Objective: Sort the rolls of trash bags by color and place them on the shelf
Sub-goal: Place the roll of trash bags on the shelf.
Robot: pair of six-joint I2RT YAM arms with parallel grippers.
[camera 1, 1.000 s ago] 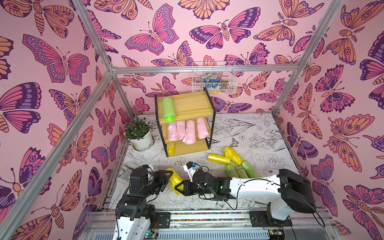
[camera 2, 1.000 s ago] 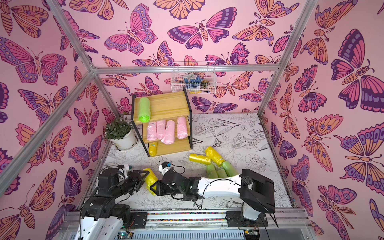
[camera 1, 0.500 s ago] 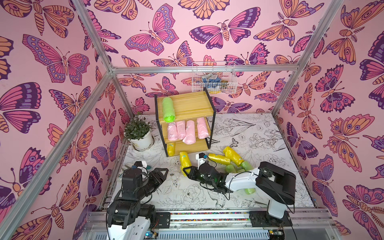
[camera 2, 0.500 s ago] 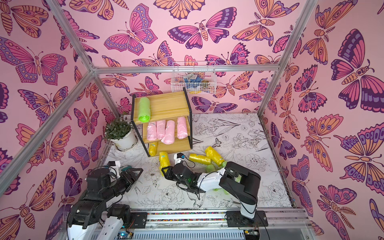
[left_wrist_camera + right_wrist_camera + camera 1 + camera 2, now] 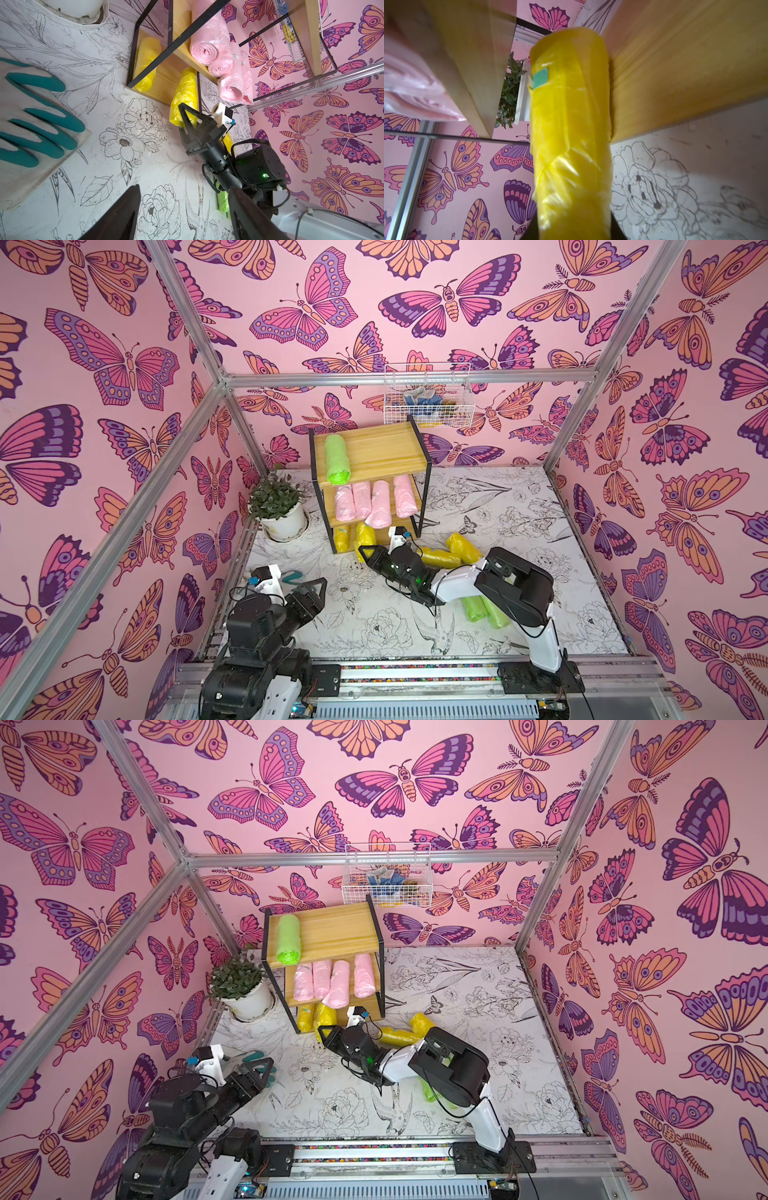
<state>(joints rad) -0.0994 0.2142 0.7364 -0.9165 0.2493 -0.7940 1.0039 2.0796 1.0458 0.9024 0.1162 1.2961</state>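
Right gripper (image 5: pixel 367 552) is clamping the near end of a yellow roll (image 5: pixel 365 535), jaws pinching it from both sides. In the right wrist view the roll is running straight out from between them, with a teal label (image 5: pixel 540 81) facing the camera. The roll's far end is reaching in over the front edge of the shelf (image 5: pixel 374 448) bottom board and its near end is sticking out over the table (image 5: pixel 519 531). Can't tell if it's resting on the board.

A second yellow roll (image 5: pixel 341 538) is sitting on the same tier, on the plant side. The middle tier is carrying four pink rolls (image 5: pixel 376 502) side by side, one overhanging the front. The top tier is holding one green roll (image 5: pixel 337 459) at its plant-side end.

Two more yellow rolls (image 5: pixel 440 558) are lying on the table just behind the right wrist, touching each other. Green rolls (image 5: pixel 473 608) are lying partly hidden under the right arm.

Left gripper (image 5: pixel 312 587) is hovering high near the front of the table, well apart from the shelf, jaws apart with nothing between them. A teal-fingered glove (image 5: pixel 41 124) is lying flat just beside it.

A potted plant (image 5: pixel 276 506) is standing next to the shelf. A wire basket (image 5: pixel 428 414) is hanging on the back wall above it.
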